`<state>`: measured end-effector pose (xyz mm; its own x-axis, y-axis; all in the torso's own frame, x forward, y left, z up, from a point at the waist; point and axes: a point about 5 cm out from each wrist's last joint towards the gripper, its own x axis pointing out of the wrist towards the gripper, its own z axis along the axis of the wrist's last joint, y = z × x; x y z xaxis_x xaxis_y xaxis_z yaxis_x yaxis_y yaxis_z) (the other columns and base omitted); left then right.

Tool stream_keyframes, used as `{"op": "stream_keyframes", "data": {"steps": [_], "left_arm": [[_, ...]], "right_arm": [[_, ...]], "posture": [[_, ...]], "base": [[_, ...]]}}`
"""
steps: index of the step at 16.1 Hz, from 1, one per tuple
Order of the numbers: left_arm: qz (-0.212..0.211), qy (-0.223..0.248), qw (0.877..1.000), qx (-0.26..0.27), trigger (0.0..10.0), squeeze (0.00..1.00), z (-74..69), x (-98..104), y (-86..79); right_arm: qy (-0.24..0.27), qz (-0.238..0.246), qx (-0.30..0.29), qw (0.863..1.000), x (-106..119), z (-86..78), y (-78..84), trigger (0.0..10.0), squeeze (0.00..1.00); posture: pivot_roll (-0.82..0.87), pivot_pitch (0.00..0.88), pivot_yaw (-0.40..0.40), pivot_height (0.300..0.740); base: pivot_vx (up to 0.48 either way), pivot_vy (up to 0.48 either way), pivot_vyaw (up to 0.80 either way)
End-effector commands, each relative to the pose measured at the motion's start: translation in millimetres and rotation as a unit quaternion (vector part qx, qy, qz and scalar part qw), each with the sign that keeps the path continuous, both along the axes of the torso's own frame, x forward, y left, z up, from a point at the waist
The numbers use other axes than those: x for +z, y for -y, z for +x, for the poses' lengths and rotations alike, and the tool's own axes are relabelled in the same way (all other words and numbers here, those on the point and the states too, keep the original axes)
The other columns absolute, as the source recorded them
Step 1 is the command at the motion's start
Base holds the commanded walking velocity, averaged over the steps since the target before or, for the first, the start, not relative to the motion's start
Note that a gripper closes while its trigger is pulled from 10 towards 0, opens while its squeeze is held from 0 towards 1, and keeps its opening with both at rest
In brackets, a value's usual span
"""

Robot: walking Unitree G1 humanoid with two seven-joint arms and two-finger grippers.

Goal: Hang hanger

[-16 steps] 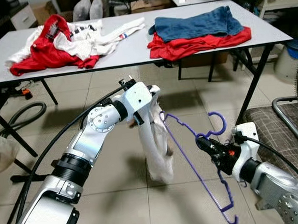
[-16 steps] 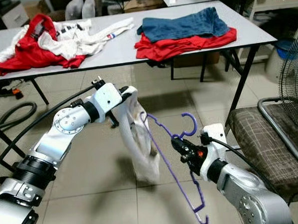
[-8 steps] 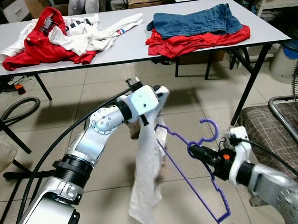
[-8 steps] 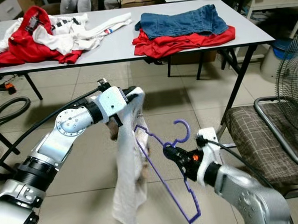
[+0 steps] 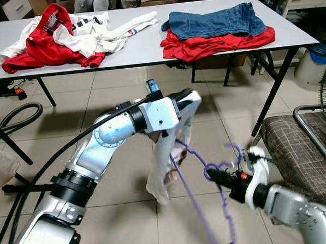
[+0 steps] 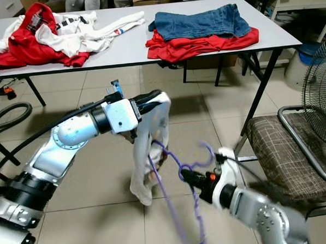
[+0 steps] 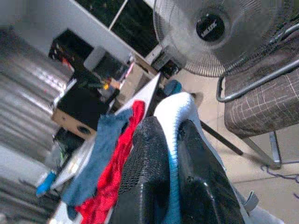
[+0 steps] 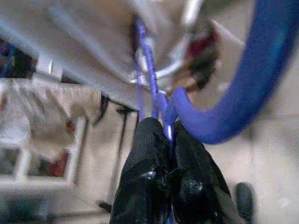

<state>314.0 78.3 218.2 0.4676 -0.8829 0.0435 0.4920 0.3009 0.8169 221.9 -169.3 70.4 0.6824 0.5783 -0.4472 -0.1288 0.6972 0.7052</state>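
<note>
Centrally, in the left eye view, the left hand (image 5: 188, 97) has its two black fingers clenched on the top fold of a white garment (image 5: 166, 154). The cloth is soft and limp and hangs in a long crumpled drape below the silver wrist, over the tiled floor (image 5: 112, 92). In the left wrist view the ribbed black fingers (image 7: 147, 182) pinch a rounded white fold with a pale blue edge.

Lower right of centre, the right hand (image 5: 212, 175) is clamped on the neck of a purple hanger (image 5: 211, 207). The hanger is thin, glossy plastic; its curved hook sits just above the hand, and its long arm runs down toward the bottom of the frame, blurred. One upper arm of the hanger reaches into the hanging garment, touching it. In the right wrist view the fingers (image 8: 149, 182) close together on the slim purple stem just beside the thick curve of the hook.

Across the top of the frame stands a grey table (image 5: 143, 49) with thin black legs. On it lie a rumpled red and white clothes pile (image 5: 65, 34) at upper left and folded blue jeans (image 5: 215, 22) on red cloth at upper right. A chair (image 5: 301, 153) with checked fabric and a metal tube frame stands at the right edge.
</note>
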Motion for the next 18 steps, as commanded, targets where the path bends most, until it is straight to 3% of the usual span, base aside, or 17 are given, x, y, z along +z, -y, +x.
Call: {"op": "stream_keyframes", "data": {"steps": [1, 4, 6, 7, 9, 10, 11, 13, 15, 17, 18], "left_arm": [[0.006, 0.013, 1.000, -0.007, 10.0, 0.00, -3.0, 1, -1.1], [0.004, 0.011, 1.000, -0.019, 10.0, 0.00, -8.5, 2, 0.8], [0.014, 0.009, 1.000, -0.012, 10.0, 0.00, -8.0, -2, -0.4], [0.034, -0.003, 0.999, 0.031, 10.0, 0.00, 1.1, -10, -6.2], [0.078, -0.040, 0.985, 0.146, 10.0, 0.00, 25.9, -39, -26.2], [0.066, -0.052, 0.983, 0.163, 10.0, 0.00, 29.2, -44, -28.7], [0.035, -0.066, 0.982, 0.171, 10.0, 0.00, 29.5, -41, -26.7], [0.042, -0.069, 0.980, 0.184, 10.0, 0.00, 29.6, -44, -26.2], [0.040, -0.068, 0.979, 0.187, 10.0, 0.00, 30.0, -47, -24.6], [0.028, -0.061, 0.982, 0.179, 10.0, 0.00, 25.4, -43, -22.3], [0.023, -0.063, 0.983, 0.171, 10.0, 0.00, 20.4, -42, -21.3]], "right_arm": [[-0.026, 0.031, -0.043, 0.998, -2, 2.5, 5.0, 10.0, 0.00], [-0.076, 0.109, -0.146, 0.980, -13, 5.8, 16.1, 10.0, 0.00], [-0.085, 0.123, -0.189, 0.970, -14, 8.1, 22.9, 10.0, 0.00], [-0.081, 0.131, -0.213, 0.965, -8, 9.9, 26.9, 10.0, 0.00], [-0.059, 0.139, -0.222, 0.963, 14, 10.7, 22.5, 10.0, 0.00], [-0.065, 0.140, -0.248, 0.956, 17, 9.8, 24.2, 10.0, 0.00], [-0.092, 0.131, -0.295, 0.942, 12, 7.5, 33.4, 10.0, 0.00], [-0.133, 0.112, -0.358, 0.918, -1, -1.3, 49.2, 10.0, 0.00], [-0.163, 0.118, -0.402, 0.893, -7, -13.9, 51.3, 10.0, 0.00], [-0.178, 0.132, -0.481, 0.848, -14, -17.0, 70.3, 10.0, 0.00], [-0.162, 0.151, -0.501, 0.837, -9, -11.7, 78.3, 10.0, 0.00]], "posture": [[0.02, 0.043, 0.040, 0.740], [0.02, 0.043, 0.043, 0.740], [0.02, 0.043, 0.043, 0.740], [0.02, 0.042, 0.041, 0.740], [0.02, 0.043, 0.044, 0.740], [0.00, 0.043, 0.056, 0.740], [0.00, 0.042, 0.059, 0.740], [-0.01, 0.042, 0.061, 0.740], [-0.02, 0.044, 0.072, 0.740], [-0.02, 0.044, 0.080, 0.740], [-0.02, 0.044, 0.083, 0.740]], "base": [[0.000, 0.000, 0.00], [0.000, 0.000, 0.00], [0.000, 0.000, 0.00], [0.000, 0.000, 0.00], [0.000, 0.000, 0.00], [0.000, 0.000, 0.00], [0.000, 0.000, 0.00], [0.000, 0.000, 0.00], [0.000, 0.000, 0.00], [0.000, 0.000, 0.00], [0.000, 0.000, 0.00]]}}
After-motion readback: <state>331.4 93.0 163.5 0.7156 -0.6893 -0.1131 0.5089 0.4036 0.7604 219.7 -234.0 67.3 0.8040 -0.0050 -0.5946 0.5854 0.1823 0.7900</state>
